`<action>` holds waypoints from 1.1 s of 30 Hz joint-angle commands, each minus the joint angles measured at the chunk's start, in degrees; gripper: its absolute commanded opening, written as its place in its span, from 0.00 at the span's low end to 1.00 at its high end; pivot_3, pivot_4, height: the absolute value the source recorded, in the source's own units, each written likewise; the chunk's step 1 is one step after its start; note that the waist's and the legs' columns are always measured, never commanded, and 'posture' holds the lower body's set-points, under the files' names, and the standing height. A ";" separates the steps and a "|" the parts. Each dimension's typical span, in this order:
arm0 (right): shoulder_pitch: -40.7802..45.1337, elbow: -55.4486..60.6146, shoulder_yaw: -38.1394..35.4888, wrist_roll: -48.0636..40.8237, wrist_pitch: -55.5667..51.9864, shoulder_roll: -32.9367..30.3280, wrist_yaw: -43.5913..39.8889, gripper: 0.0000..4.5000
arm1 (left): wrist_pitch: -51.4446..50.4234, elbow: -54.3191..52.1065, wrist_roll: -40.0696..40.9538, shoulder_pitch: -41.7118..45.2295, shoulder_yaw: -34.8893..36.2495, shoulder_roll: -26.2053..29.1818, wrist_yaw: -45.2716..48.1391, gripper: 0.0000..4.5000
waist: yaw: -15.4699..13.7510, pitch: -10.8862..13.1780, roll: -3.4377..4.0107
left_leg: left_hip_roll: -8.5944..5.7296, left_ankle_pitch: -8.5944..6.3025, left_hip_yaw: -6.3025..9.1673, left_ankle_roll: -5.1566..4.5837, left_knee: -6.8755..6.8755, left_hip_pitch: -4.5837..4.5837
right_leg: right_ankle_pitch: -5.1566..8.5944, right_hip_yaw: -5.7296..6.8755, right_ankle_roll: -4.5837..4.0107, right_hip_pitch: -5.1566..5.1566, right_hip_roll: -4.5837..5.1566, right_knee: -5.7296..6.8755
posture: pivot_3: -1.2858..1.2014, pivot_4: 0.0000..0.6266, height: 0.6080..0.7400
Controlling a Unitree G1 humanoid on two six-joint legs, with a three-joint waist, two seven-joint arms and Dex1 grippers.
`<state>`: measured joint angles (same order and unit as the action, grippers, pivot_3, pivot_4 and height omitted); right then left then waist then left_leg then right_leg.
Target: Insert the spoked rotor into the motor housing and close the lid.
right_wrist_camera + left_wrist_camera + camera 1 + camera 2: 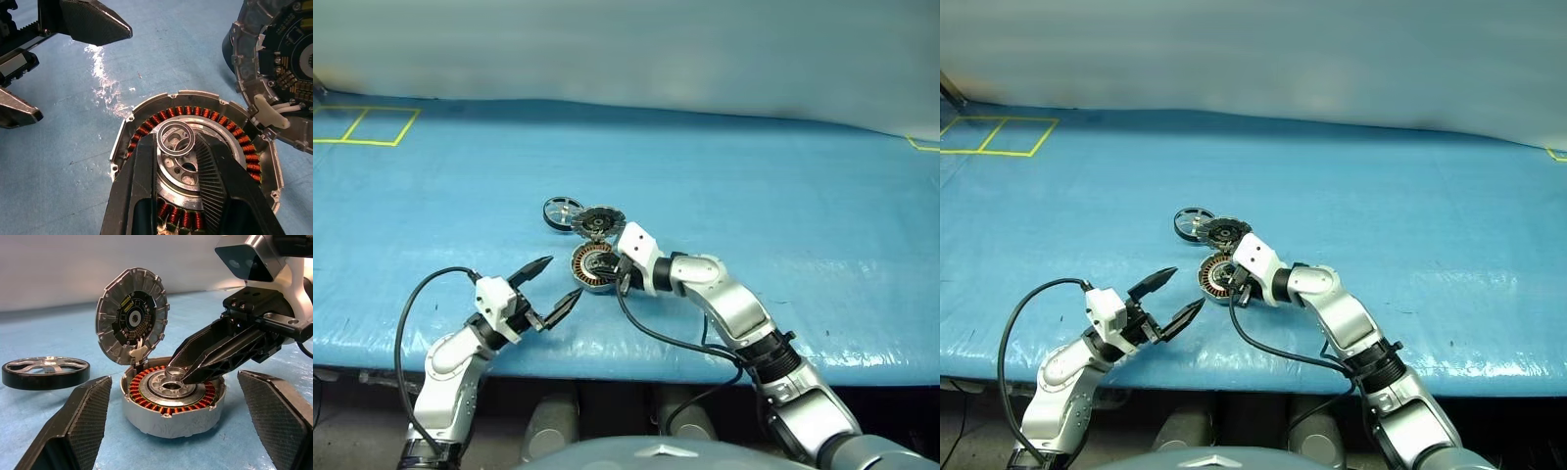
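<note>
The motor housing lies on the blue table with its copper windings showing. Its hinged lid stands upright behind it, dark segmented face towards me. The spoked rotor lies flat on the table just behind and left of the lid. My right gripper reaches over the housing and is shut on a small silver ring at the housing's centre. Whether that ring is loose I cannot tell. My left gripper hovers open just in front and left of the housing, holding nothing.
The blue table cover stretches wide on all sides. Yellow tape squares mark the far left corner. The table's front edge runs just below both arms. A pale wall stands behind.
</note>
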<state>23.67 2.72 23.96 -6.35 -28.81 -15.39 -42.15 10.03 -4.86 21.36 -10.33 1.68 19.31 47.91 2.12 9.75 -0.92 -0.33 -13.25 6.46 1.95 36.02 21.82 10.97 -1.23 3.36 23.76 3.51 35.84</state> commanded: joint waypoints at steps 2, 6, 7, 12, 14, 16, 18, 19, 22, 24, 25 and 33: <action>1.38 -0.12 -0.33 0.32 1.68 0.70 -0.23 0.17 | 1.62 -1.91 0.18 -0.18 0.25 0.11 -0.29 1.00 | -0.01 0.00 0.00 | 0.00 0.00 0.00 0.00 0.00 0.00 | 0.00 0.00 0.00 0.00 0.00 0.00 | 0.52 0.24 1.00; 1.66 -1.18 -0.32 1.16 2.37 0.62 -0.05 0.17 | 1.82 -1.91 0.07 -0.21 0.11 0.06 -0.59 1.00 | 0.00 0.00 0.00 | 0.00 0.00 0.00 0.00 0.00 0.00 | 0.00 0.00 0.00 0.00 0.00 0.00 | 0.52 0.24 1.00; 1.70 -1.26 -0.40 1.27 2.48 0.57 -0.06 0.17 | 1.87 -1.86 0.02 -0.24 0.06 -0.01 -0.67 1.00 | 0.00 0.00 0.00 | 0.00 0.00 0.00 0.00 0.00 0.00 | 0.00 0.00 0.00 0.00 0.00 0.00 | 0.52 0.24 1.00; 1.88 -0.99 -0.64 2.09 2.99 -0.08 -0.17 0.17 | 1.97 -1.81 -0.29 -0.58 -0.41 -0.38 -0.90 1.00 | 0.00 0.00 0.00 | 0.00 0.00 0.00 0.00 0.00 0.00 | 0.00 0.00 0.00 0.00 0.00 0.00 | 0.52 0.24 1.00; 1.94 -1.10 -0.79 2.09 2.97 -0.11 -0.11 0.17 | 2.01 -1.76 -0.31 -0.74 -0.48 -0.38 -0.91 1.00 | 0.00 0.00 0.00 | 0.00 0.00 0.00 0.00 0.00 0.00 | 0.00 0.00 0.00 0.00 0.00 0.00 | 0.52 0.24 1.00; 1.99 -1.52 -0.84 2.15 3.06 -0.07 -0.01 0.17 | 2.02 -1.69 -0.36 -0.77 -0.52 -0.35 -0.95 1.00 | 0.01 0.00 0.00 | 0.00 0.00 0.00 0.00 0.00 0.00 | 0.00 0.00 0.00 0.00 0.00 0.00 | 0.52 0.24 1.00; 1.88 -1.79 -0.75 2.28 3.21 -0.05 0.03 0.17 | 2.02 -1.60 -0.39 -0.72 -0.54 -0.31 -1.00 1.00 | 0.00 0.00 0.00 | 0.00 0.00 0.00 0.00 0.00 0.00 | 0.00 0.00 0.00 0.00 0.00 0.01 | 0.52 0.24 1.00; 1.80 -1.82 -0.74 2.27 3.11 0.00 0.00 0.17 | 2.07 -1.55 -0.40 -0.69 -0.53 -0.27 -1.00 1.00 | 0.00 0.00 0.00 | 0.00 0.00 0.00 0.00 0.00 0.00 | 0.00 0.00 0.00 0.00 0.00 0.01 | 0.52 0.24 1.00; 1.79 -2.20 -1.01 2.27 2.95 0.25 0.11 0.17 | 2.06 -1.48 -0.49 -0.55 -0.58 -0.29 -1.11 1.00 | 0.00 0.00 0.00 | 0.00 0.00 0.00 0.00 0.00 0.00 | 0.00 0.00 0.00 0.00 0.00 0.01 | 0.52 0.24 1.00; 1.92 -2.54 -1.14 2.38 3.02 0.42 0.34 0.17 | 2.00 -1.45 -0.55 -0.66 -0.77 -0.32 -1.11 1.00 | 0.00 0.00 0.00 | 0.00 0.00 0.00 0.00 0.00 0.00 | 0.00 0.00 0.00 0.00 0.00 0.01 | 0.52 0.24 1.00; 2.02 -2.77 -1.20 2.49 3.10 0.47 0.46 0.17 | 2.01 -1.47 -0.57 -0.75 -0.89 -0.38 -1.15 1.00 | 0.00 0.00 0.00 | 0.00 0.00 0.00 0.00 0.00 0.00 | 0.00 0.00 0.00 0.00 0.00 0.01 | 0.52 0.24 1.00; 2.55 -3.67 -1.22 3.13 3.53 0.46 0.69 0.17 | 2.26 -1.42 -0.54 -1.05 -1.23 -0.35 -1.52 1.00 | -0.03 0.00 0.00 | 0.00 0.00 0.00 0.00 0.00 -0.01 | 0.00 0.00 0.00 -0.01 0.00 0.01 | 0.52 0.24 1.00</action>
<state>25.41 -1.42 23.84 -3.48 -26.28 -15.05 -41.94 10.72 -4.86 20.78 -11.31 0.42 19.12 46.33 2.09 9.75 -0.92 -0.33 -13.25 6.46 1.95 36.02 21.81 10.96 -1.23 3.36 23.75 3.51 35.85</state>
